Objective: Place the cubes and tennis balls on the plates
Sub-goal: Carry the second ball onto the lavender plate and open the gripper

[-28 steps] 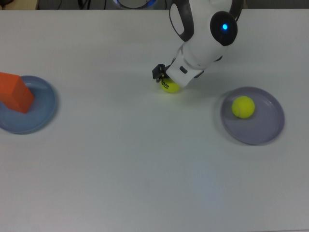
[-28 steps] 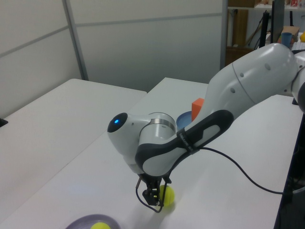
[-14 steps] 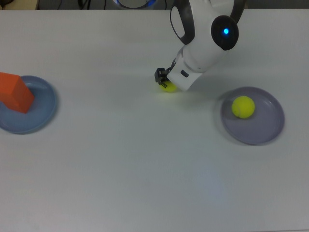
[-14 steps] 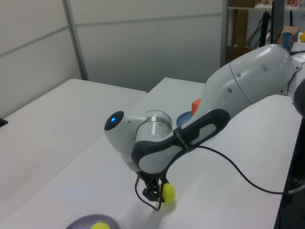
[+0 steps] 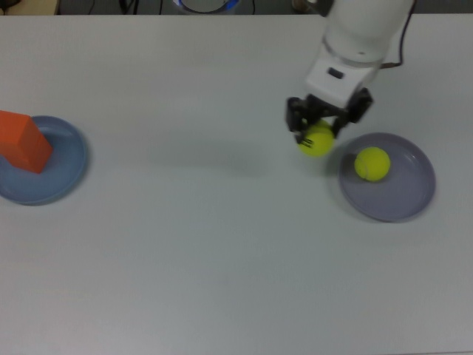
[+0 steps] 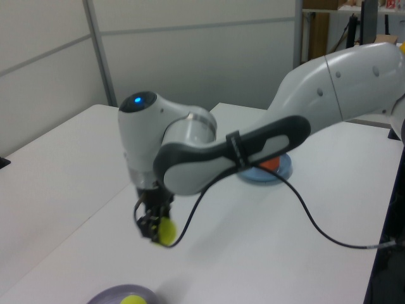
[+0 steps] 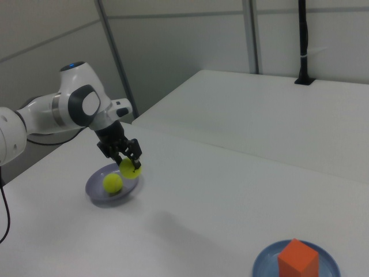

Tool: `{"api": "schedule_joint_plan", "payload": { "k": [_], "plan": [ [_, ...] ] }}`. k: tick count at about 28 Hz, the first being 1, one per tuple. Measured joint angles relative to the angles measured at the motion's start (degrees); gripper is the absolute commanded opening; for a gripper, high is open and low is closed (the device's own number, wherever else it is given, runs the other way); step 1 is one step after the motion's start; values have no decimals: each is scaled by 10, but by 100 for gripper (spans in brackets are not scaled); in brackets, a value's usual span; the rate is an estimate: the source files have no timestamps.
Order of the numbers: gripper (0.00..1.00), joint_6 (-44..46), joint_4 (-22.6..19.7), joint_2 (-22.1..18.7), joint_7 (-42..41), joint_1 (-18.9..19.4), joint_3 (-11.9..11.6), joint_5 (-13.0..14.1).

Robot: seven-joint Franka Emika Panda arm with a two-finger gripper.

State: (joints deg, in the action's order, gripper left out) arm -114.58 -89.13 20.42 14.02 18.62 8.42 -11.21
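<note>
Since the earlier frames, the arm has lifted the tennis ball off the counter (image 5: 185,244) and carried it toward the lavender plate (image 5: 403,203), from a spot well away from that plate to one just beside its rim. The end effector (image 5: 327,127) is closed on the held tennis ball (image 5: 316,140), which hangs clear of the counter in the left view and the right view, with its shadow left behind on the surface in the top view. In the top view the ball sits just off the plate's edge on the top view's left, not yet over the plate's floor.

As for progress, the second tennis ball (image 5: 372,163) already rests on the lavender plate, near its middle. An orange cube (image 5: 24,141) stands on the blue plate (image 5: 65,177), which lies well apart from the lavender plate, at the far side of the counter on the top view's left. Only one cube shows in any view; whether a second one lies out of sight cannot be told.

Judging by this, two items are placed and a third is in transit. What seems left is to bring the held ball over the lavender plate, lower it beside the resting ball and release it without knocking that one off.
</note>
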Motion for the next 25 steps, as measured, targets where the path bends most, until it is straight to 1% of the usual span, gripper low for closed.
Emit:
{"api": "schedule_joint_plan", "payload": {
  "k": [1,3,6,7,9,10,11,14,15,16,17,18,25],
  "plan": [
    [25,-18,0,7,6,8,1,-2],
    [25,-53,0,27,24,27,1,-15],
    [25,-101,0,56,40,44,2,-38],
    [25,-129,0,70,48,51,2,-45],
    [25,-158,0,85,55,56,2,-50],
    [27,-171,0,91,57,56,2,-51],
    [37,-180,0,97,57,56,1,-51],
    [60,-196,1,110,57,55,1,-51],
    [70,-198,1,112,57,55,0,-51],
    [87,-198,1,114,57,54,0,-51],
    [97,-199,2,115,57,54,0,-51],
    [100,-199,2,116,57,54,0,-51],
    [100,-199,11,113,64,54,0,-50]
  ]
}}
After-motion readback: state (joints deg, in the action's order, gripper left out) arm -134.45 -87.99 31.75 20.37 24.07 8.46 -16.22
